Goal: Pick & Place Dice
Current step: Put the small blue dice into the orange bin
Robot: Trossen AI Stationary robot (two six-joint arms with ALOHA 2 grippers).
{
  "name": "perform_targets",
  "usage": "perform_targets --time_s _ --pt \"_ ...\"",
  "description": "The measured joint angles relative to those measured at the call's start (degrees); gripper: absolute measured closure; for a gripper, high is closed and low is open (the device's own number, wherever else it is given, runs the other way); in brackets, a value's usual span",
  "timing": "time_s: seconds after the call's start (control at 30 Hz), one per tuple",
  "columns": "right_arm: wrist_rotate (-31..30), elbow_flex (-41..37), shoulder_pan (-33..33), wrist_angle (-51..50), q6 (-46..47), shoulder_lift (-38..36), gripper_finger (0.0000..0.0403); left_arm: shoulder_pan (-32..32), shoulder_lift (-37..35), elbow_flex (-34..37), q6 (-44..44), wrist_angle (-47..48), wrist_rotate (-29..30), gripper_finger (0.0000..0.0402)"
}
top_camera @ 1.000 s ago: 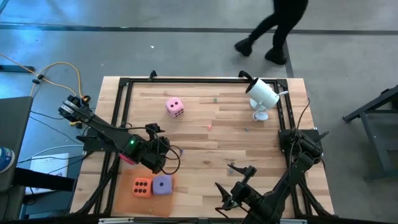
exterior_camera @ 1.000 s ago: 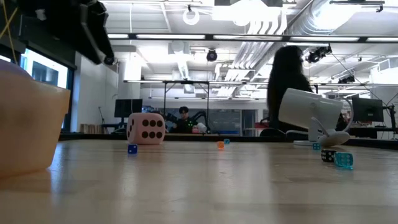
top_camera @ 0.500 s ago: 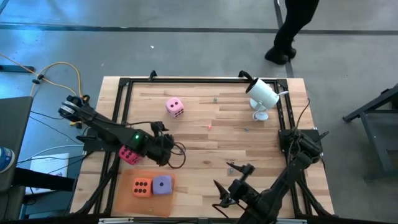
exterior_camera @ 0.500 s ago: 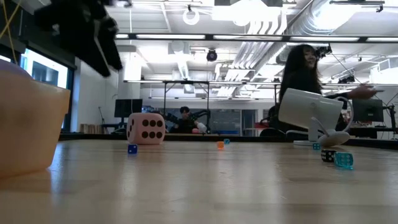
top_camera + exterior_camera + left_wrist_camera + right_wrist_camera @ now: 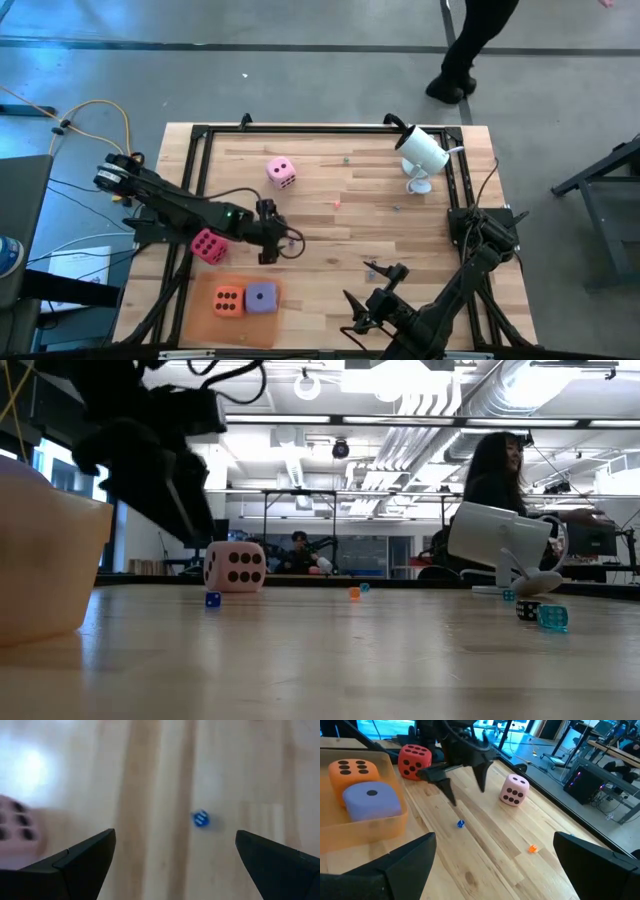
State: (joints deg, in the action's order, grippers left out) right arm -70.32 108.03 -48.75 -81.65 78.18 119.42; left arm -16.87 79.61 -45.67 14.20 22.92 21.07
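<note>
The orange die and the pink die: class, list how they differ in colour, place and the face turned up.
The orange die lies in the tray beside the purple die; the pink die sits alone on bare wood at the table's far side. The orange die shows four pips upward, the pink die two. Both are soft-looking cubes with dark pips, neither held.

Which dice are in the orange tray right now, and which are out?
In: the orange die and purple die, side by side in the tray. Out: the magenta die and light pink die, both on bare wood.
</note>
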Motion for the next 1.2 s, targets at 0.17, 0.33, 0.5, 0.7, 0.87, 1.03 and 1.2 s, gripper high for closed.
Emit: perform_targets --time_s 0.17,0.33,0.5,0.7,0.87,1.03,1.2 --pt "-0.02 0.0 0.0 0.02 0.01 0.02 0.0011 -0.01 0.0 2.61 -0.39 -5.08 -3.24 0.0002" --pt "-0.03 0.0 0.01 1.12 0.04 0.02 0.0011 0.01 0.0 5.16 -2.66 -12.55 -3.23 0.0002" --pt "-0.79 0.0 0.0 1.79 0.03 0.02 0.0011 0.34 0.0 6.78 -3.89 -13.99 -3.4 0.0002" --pt "-16.63 0.0 1.93 3.02 -0.49 0.0 0.0011 1.14 0.0 7.13 -4.96 -15.84 -3.37 0.0002" --pt "-18.68 0.0 4.19 3.59 -1.7 -2.14 0.0011 1.17 0.0 7.13 -4.43 -19.41 -3.37 0.0002" --pt "-14.02 0.03 5.0 5.97 -3.96 -3.39 0.0011 1.45 0.0 7.13 -1.47 -19.91 -4.91 0.0002" --pt "-9.65 0.02 4.09 6.1 -6.33 -3.39 0.0011 1.41 0.0 7.15 -2.54 -19.94 -8.03 0.0002"
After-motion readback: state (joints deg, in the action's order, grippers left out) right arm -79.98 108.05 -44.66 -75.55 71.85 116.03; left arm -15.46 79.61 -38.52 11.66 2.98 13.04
